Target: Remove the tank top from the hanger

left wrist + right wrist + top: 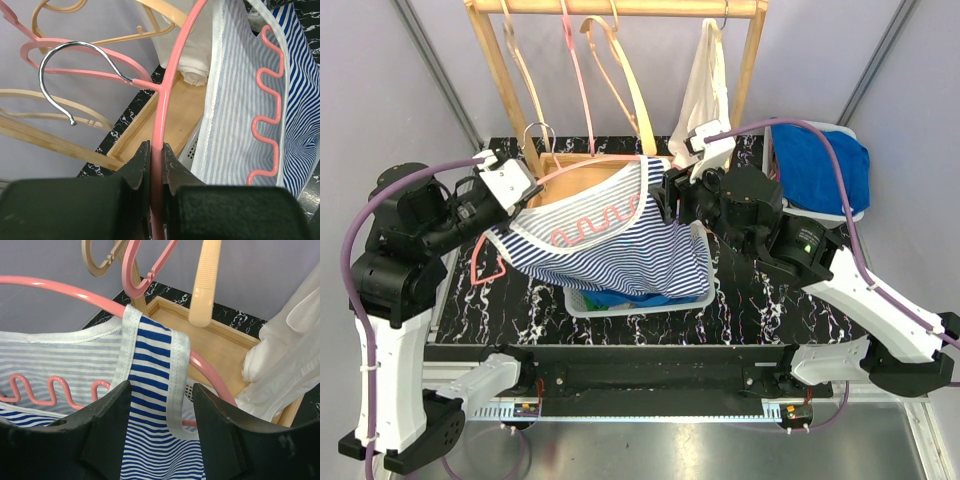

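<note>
Fingers (pixel 136 167) first: squeezed shut on the thin bar of the pink hanger (pixel 162 115) by the left gripper (pixel 156 150), low in the middle of the left wrist view. Stood open on the right gripper (pixel 161 388), one finger on each side of the blue striped strap (pixel 152 347), with no pinch on it. Found the tank top (pixel 610 245) in the middle of the top view, draped on the hanger between both grippers and hanging above a white basket (pixel 582 303). Saw the strap folded over the pink bar in the upper middle of the right wrist view. Seemed ready for slipping that strap off. Best done by closing on the cloth only, not on the pink bar under it. Then by lifting the strap up and sliding it toward the lower right of that view, past the hanger's end. Needed a firm, still hold on the left, or the hanger would tip. Needed care near the wavy pink part (pixel 267 120), where cloth could catch.
</note>
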Controlling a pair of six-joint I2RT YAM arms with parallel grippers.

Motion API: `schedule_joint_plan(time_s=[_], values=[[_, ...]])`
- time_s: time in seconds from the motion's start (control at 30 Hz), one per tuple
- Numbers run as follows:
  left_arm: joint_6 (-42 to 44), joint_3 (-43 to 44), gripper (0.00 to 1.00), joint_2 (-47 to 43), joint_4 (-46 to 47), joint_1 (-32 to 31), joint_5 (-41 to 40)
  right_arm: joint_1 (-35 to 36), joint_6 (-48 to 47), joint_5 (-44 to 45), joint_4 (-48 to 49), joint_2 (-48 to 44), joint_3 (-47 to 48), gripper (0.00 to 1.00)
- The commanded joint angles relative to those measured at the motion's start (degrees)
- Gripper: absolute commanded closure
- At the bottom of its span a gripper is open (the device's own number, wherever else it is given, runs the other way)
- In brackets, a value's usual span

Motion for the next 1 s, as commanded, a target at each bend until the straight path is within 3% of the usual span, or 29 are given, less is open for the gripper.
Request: schedule_joint_plan(time_s=[0.0, 0.47, 0.6, 0.63, 0.67, 0.8, 0.97], values=[[0.6, 2.6, 1.00, 0.6, 5.2, 0.1, -0.7, 0.2, 1.4, 0.9, 3.3, -0.9, 0.1, 0.39], [-1.2, 1.9, 1.00, 1.5, 6.6, 0.0, 0.2, -0.1, 2.4, -2.6, 6.9, 3.4, 2.0, 0.63], [-3.0, 1.4, 1.00, 2.3, 7.9, 0.0, 0.2, -0.3, 1.7, -2.0, 7.2, 3.6, 3.4, 0.85], [-3.5, 1.3, 1.00, 2.3, 8.4, 0.0, 0.2, -0.2, 1.4, -1.2, 7.3, 3.4, 3.5, 0.97], [-3.7, 0.9, 1.00, 2.5, 8.5, 0.0, 0.2, -0.4, 1.0, 0.0, 7.4, 2.4, 3.6, 1.00], [-3.8, 0.5, 1.00, 2.8, 8.7, 0.0, 0.0, -2.1, -1.2, 5.5, 7.2, -2.0, 2.1, 1.00], [-3.7, 0.2, 1.00, 3.2, 8.7, 0.0, -0.1, -10.1, -0.4, 5.5, 7.0, -8.5, -2.0, 1.00]])
